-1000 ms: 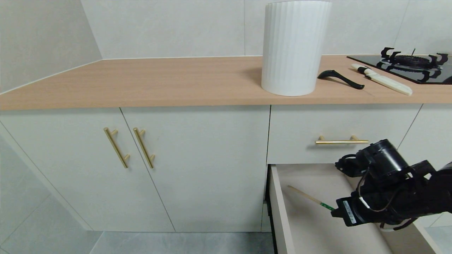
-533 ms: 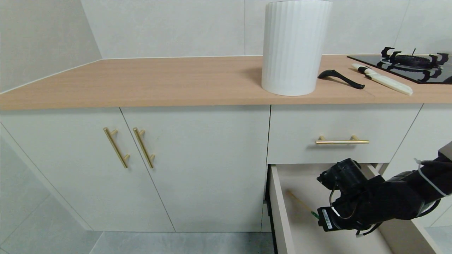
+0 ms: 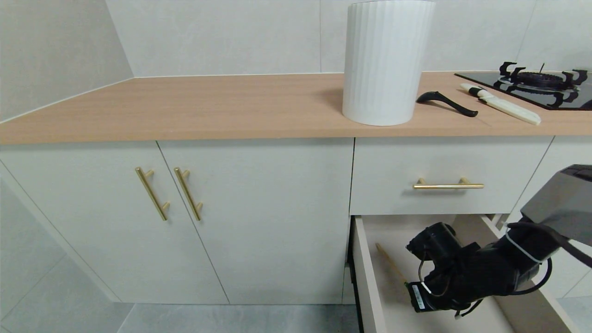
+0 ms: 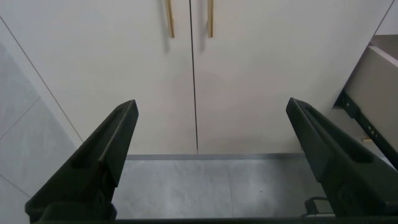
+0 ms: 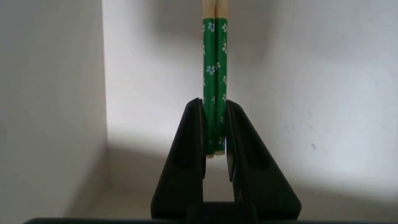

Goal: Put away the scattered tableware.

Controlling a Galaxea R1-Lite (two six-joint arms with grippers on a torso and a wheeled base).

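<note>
A pair of wooden chopsticks (image 3: pixel 391 262) with green flowered ends (image 5: pixel 215 74) points into the open lower drawer (image 3: pixel 367 277), close to its left wall. My right gripper (image 3: pixel 410 289) is low inside the drawer, shut on the green ends; in the right wrist view (image 5: pixel 215 124) both fingers press the sticks. On the countertop lie a black spoon (image 3: pixel 446 102) and a white knife (image 3: pixel 502 104). My left gripper (image 4: pixel 211 124) hangs open in front of the cabinet doors (image 4: pixel 193 74), above the floor, holding nothing.
A tall white ribbed container (image 3: pixel 384 62) stands on the wooden countertop (image 3: pixel 208 106), left of the spoon. A black gas hob (image 3: pixel 541 83) is at the far right. The upper drawer (image 3: pixel 447 186) is closed, just above the open one.
My right arm has moved left and lower into the drawer, carrying the chopsticks toward the drawer's left wall. The countertop items have not moved.
</note>
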